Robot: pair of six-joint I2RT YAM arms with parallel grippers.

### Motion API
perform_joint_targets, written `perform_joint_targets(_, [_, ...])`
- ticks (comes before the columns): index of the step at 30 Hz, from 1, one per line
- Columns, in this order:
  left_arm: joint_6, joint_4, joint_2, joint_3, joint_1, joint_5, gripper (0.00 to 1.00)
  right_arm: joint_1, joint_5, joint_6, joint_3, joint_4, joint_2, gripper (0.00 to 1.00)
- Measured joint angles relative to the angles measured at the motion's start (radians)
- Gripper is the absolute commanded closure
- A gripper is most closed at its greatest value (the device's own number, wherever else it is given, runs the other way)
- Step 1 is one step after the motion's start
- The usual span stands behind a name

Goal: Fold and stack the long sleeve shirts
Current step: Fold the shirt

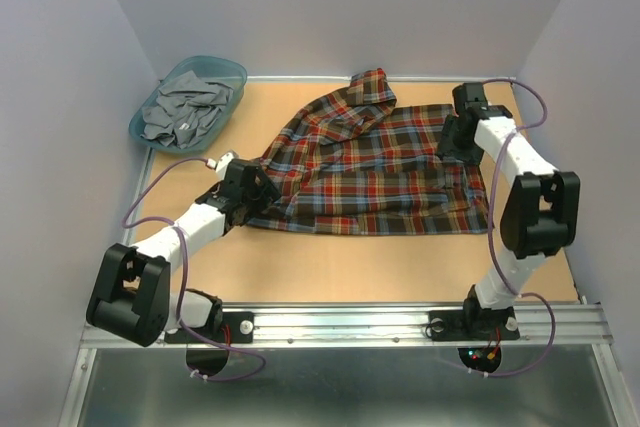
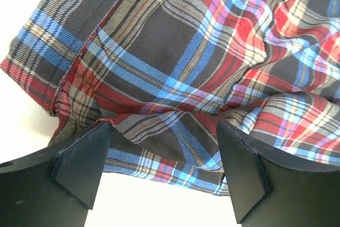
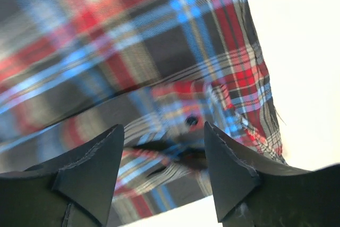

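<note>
Shirt (image 1: 370, 167) lay spread flat on the counter (image 1: 330, 262), a sleeve toward the far edge, left side rumpled. Left claw (image 2: 164, 131) sat low at the shirt's left edge, jaws wide and nothing gripped; the cloth lay just past the fingertips. Right claw (image 3: 163, 131) hung over the right edge, jaws apart, with a buttoned edge between them but not pinched. My read: each claw was parked at an outer edge so it could pick that side up and fold it inward. Fold not done, no stack yet.
</note>
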Motion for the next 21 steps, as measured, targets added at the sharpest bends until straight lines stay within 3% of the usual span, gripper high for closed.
perform_joint_targets(10, [-0.002, -0.046, -0.034, -0.020, 0.001, -0.013, 0.08, 0.007, -0.138, 0.030, -0.241, 0.101, -0.441, 0.30])
perform_joint_targets(15, [-0.014, -0.045, -0.074, -0.092, 0.007, -0.013, 0.08, -0.015, -0.146, 0.105, -0.417, 0.109, -0.468, 0.33])
perform_joint_targets(21, [-0.020, -0.044, -0.084, -0.123, 0.007, -0.010, 0.08, -0.135, -0.220, 0.203, -0.602, 0.154, -0.504, 0.39])
